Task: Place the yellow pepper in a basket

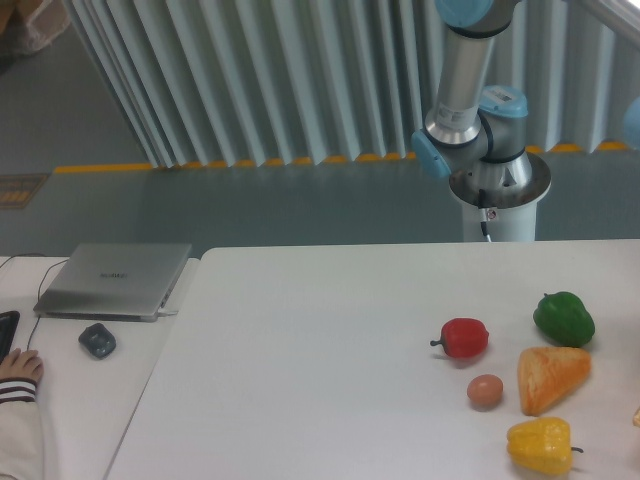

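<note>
Yellow pepper (pixel 540 445) seen on table (pixel 320 340), just below orange wedge (pixel 550 377); gripper out of frame, jaw state not seen

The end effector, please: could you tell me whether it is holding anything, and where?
It cannot be told: the end effector is out of view. The yellow pepper lies untouched on the table.

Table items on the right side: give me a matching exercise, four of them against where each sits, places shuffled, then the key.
Things:
1. yellow pepper
2. green pepper
3. red pepper
4. egg

Places:
A. farthest back, toward the right edge
B. leftmost of the group
C. nearest the front edge
D. just left of the orange wedge

Pairs: 1-C, 2-A, 3-B, 4-D
</note>
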